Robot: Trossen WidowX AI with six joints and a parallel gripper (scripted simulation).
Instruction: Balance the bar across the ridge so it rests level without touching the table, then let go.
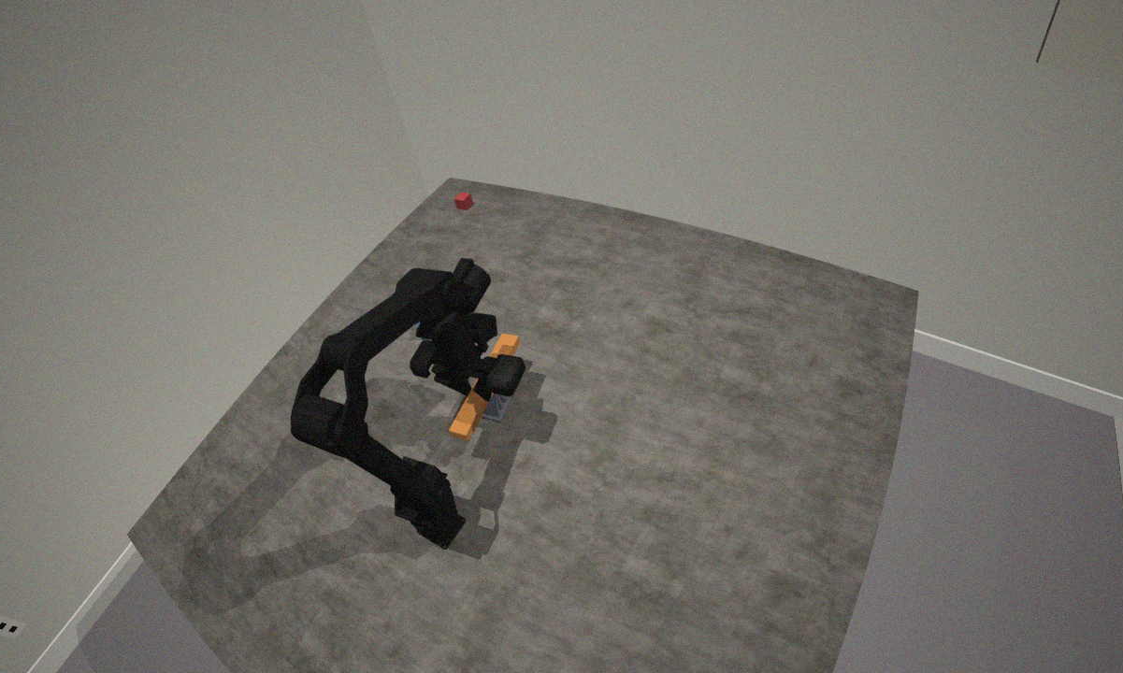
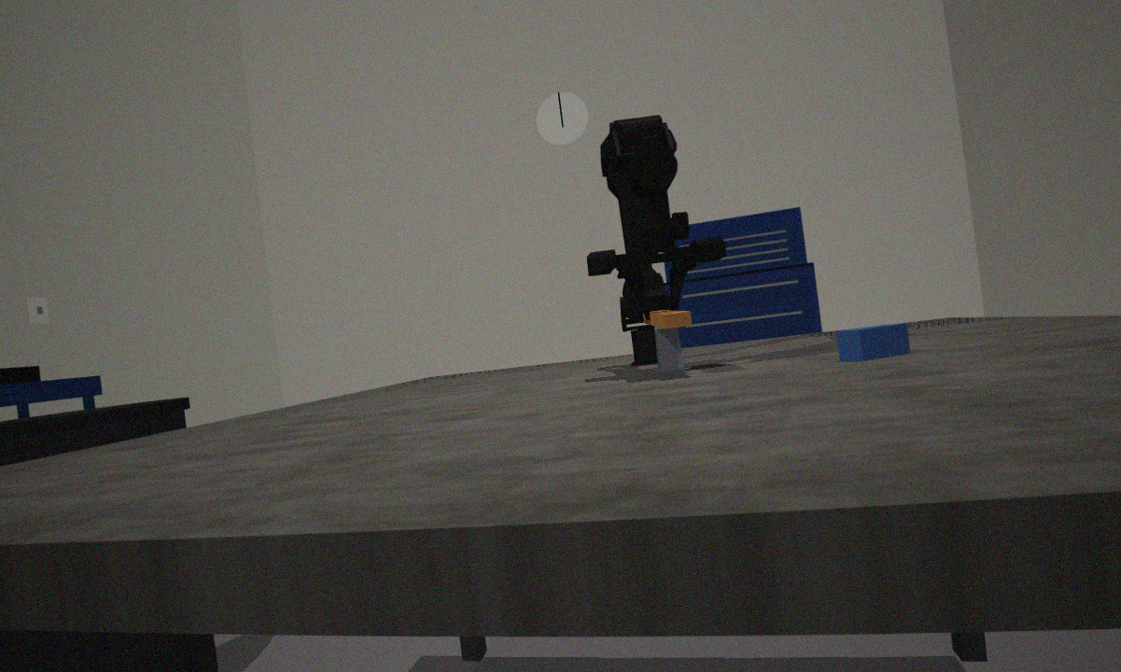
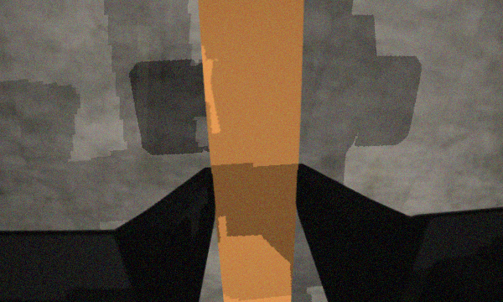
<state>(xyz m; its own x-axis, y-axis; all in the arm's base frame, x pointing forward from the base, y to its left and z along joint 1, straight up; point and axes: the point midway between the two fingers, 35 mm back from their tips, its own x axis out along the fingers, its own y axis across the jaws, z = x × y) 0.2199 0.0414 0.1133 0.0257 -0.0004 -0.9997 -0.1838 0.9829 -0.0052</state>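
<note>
Claw (image 1: pixel 480 386) (image 2: pixel 663 311) (image 3: pixel 254 175) is clamped on the orange bar (image 1: pixel 467 416) (image 2: pixel 670 319) (image 3: pixel 253 105), one finger on each long side. In the top view the bar sits just left of frame centre, running diagonally; in the exterior view it shows end-on, right of centre, right above the grey ridge (image 1: pixel 497 408) (image 2: pixel 669 349). Can't tell if bar and ridge touch or a thin gap remains. Bar is clear of the tabletop (image 1: pixel 673 435) (image 2: pixel 547 451) and looks near level. Blue block (image 2: pixel 873 343), right side of the exterior view, and red cube (image 1: pixel 463 200), upper left of the top view, are well apart from it; leave them. Handling, my guess: stiff, light to moderate, plain smooth faces, not fragile; may slip or pivot if pinched off-centre. Best hold is mid-length across the narrow width, so weight splits evenly over the ridge. Job looks nearly done: check the bar's middle is over the ridge, lower till seated, open both fingers evenly, lift straight up. Risk: off-centre release tips an end down, or a dragging finger yaws it.
</note>
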